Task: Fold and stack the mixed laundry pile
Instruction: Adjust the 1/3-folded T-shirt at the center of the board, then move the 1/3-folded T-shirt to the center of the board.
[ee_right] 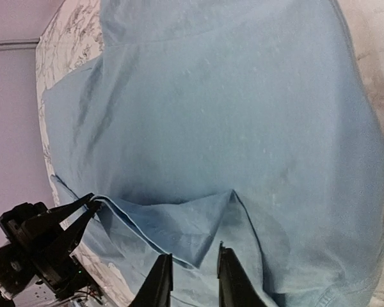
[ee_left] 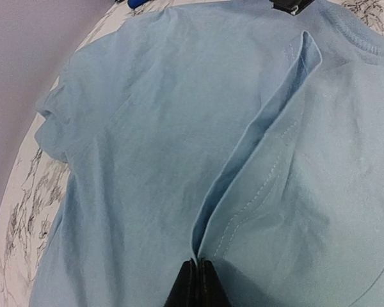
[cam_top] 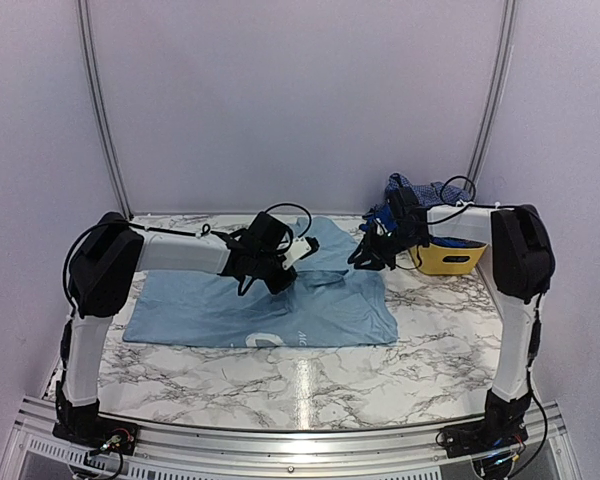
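**T-shirt (cam_top: 260, 310) spread flat, L gripper (ee_left: 197, 281) pinching a fold**

Pale-blue T-shirt lies on marble table (cam_top: 330, 385), centre of top view. L gripper clenched on a raised seam fold of it. R gripper (ee_right: 193, 252) jaws parted w/ hem edge between them, prob. not gripped. Checked shirt (cam_top: 420, 190) heaped over yellow basket (cam_top: 455, 260), upper right.

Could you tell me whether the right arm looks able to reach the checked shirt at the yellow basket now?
Probably yes: the checked shirt lies uncovered, heaped over the yellow basket, close beside the right gripper, whose jaws stand apart and seem to grip nothing.
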Controlling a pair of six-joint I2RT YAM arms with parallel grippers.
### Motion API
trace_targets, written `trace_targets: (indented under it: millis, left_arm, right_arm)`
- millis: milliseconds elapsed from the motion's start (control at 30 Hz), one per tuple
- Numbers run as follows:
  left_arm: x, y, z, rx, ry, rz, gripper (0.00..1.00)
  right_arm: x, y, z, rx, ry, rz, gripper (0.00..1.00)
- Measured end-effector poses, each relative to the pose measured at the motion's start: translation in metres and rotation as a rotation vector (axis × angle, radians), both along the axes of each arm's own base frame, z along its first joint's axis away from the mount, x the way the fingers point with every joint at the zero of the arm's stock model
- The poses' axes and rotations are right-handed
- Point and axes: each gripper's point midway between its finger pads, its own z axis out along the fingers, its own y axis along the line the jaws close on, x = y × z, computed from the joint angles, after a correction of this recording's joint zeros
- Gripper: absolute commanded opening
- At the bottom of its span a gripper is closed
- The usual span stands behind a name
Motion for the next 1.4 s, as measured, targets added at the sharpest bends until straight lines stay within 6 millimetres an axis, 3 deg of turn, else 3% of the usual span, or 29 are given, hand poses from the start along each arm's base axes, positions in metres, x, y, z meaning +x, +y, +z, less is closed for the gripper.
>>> trace_targets:
  millis: [67, 100, 167, 233, 400, 533, 667, 733, 833, 967, 1167, 1300, 1400]
  left_arm:
    - [0.005, 0.006, -0.001, 0.011, -0.009, 0.032, 0.34]
    - [0.008, 0.009, -0.002, 0.016, -0.013, 0.056, 0.47]
    - [0.014, 0.017, -0.002, 0.027, -0.024, 0.1, 0.82]
    - [0.022, 0.027, -0.001, 0.031, -0.034, 0.165, 0.98]
    - [0.035, 0.057, 0.017, -0.042, -0.014, 0.322, 0.99]
    - [0.043, 0.092, 0.069, -0.205, 0.023, 0.477, 0.99]
    - [0.04, 0.127, 0.121, -0.411, 0.106, 0.574, 0.99]
    - [0.024, 0.149, 0.124, -0.472, 0.17, 0.622, 0.99]
    - [-0.014, 0.181, 0.101, -0.494, 0.289, 0.72, 0.99]
    - [-0.067, 0.214, 0.051, -0.469, 0.456, 0.852, 0.99]
    - [-0.112, 0.295, -0.015, -0.415, 0.613, 1.208, 0.99]
    - [-0.141, 0.318, -0.041, -0.341, 0.676, 1.344, 0.99]
    - [-0.151, 0.324, -0.046, -0.339, 0.682, 1.396, 0.99]
  right_arm:
    - [0.006, 0.002, 0.003, 0.0, -0.015, -0.001, 0.42]
    - [0.01, 0.003, 0.007, 0.0, -0.026, -0.003, 0.47]
    - [0.015, 0.003, 0.014, -0.006, -0.055, -0.001, 0.52]
    - [0.019, 0.003, 0.022, -0.013, -0.085, 0.006, 0.54]
    - [0.009, 0.006, 0.037, -0.053, -0.149, 0.067, 0.55]
    - [-0.02, 0.03, 0.046, -0.083, -0.198, 0.195, 0.55]
    - [-0.058, 0.052, 0.028, -0.111, -0.179, 0.317, 0.55]
    - [-0.076, 0.055, 0.011, -0.127, -0.143, 0.355, 0.55]
    - [-0.099, 0.046, -0.019, -0.159, -0.071, 0.378, 0.54]
    - [-0.127, 0.026, -0.053, -0.197, 0.02, 0.387, 0.53]
    - [-0.135, 0.018, -0.055, -0.205, -0.022, 0.4, 0.52]
    - [-0.136, 0.016, -0.056, -0.211, -0.054, 0.413, 0.52]
    - [-0.136, 0.013, -0.056, -0.224, -0.074, 0.416, 0.52]
